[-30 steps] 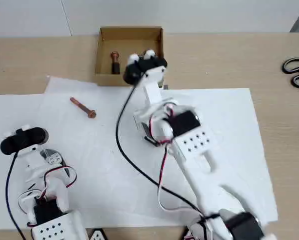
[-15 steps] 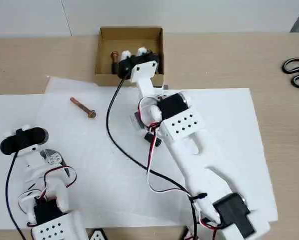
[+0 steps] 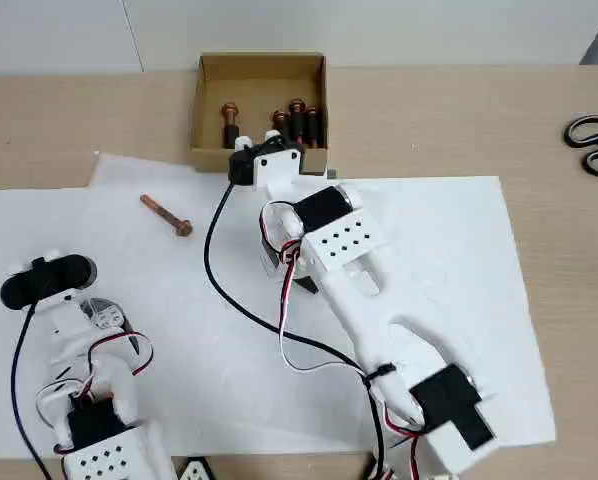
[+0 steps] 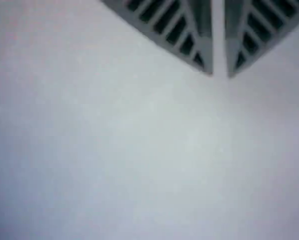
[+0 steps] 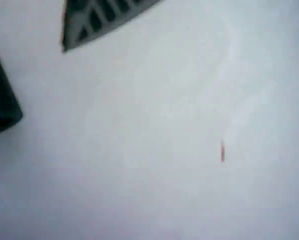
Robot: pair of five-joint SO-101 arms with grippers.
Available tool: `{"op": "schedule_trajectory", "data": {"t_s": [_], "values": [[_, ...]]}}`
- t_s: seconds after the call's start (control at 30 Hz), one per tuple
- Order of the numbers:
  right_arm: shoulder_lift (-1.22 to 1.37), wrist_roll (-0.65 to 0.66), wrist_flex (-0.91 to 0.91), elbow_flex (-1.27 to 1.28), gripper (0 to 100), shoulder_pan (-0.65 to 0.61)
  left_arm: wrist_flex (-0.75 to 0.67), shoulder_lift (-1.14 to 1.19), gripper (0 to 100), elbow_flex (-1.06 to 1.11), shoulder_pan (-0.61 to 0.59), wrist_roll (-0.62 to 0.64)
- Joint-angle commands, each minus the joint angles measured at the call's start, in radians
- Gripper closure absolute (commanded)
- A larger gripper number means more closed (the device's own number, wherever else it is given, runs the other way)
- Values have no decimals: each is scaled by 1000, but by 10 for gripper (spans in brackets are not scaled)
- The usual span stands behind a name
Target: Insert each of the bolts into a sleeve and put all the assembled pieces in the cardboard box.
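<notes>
The cardboard box point(image 3: 207, 110) stands at the table's far side. It holds one bolt-in-sleeve piece point(image 3: 229, 122) on its left and three more point(image 3: 297, 120) side by side on its right. A loose copper bolt point(image 3: 166, 215) lies on the white paper, left of the box's front. My right arm reaches across the paper, its end just in front of the box. My right gripper point(image 5: 37, 80) is open over paper with a black sleeve on it, holding nothing. My left gripper point(image 4: 220, 74) is shut and empty, pointing down at the paper near the front left point(image 3: 99, 312).
White paper point(image 3: 459, 260) covers most of the wooden table. Black scissors point(image 3: 594, 140) lie at the far right edge. A black cable point(image 3: 229, 290) loops from the right arm's wrist across the middle of the paper.
The right arm's end has drawn back from over the box to the paper in front of it. Three assembled pieces it had hidden now show. The left arm has not moved.
</notes>
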Motion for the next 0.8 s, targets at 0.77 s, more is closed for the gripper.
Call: {"op": "schedule_trajectory", "data": {"t_s": [0.77], "values": [[219, 20, -87, -49, 712, -19, -26, -9, 995, -5, 3, -2]]}}
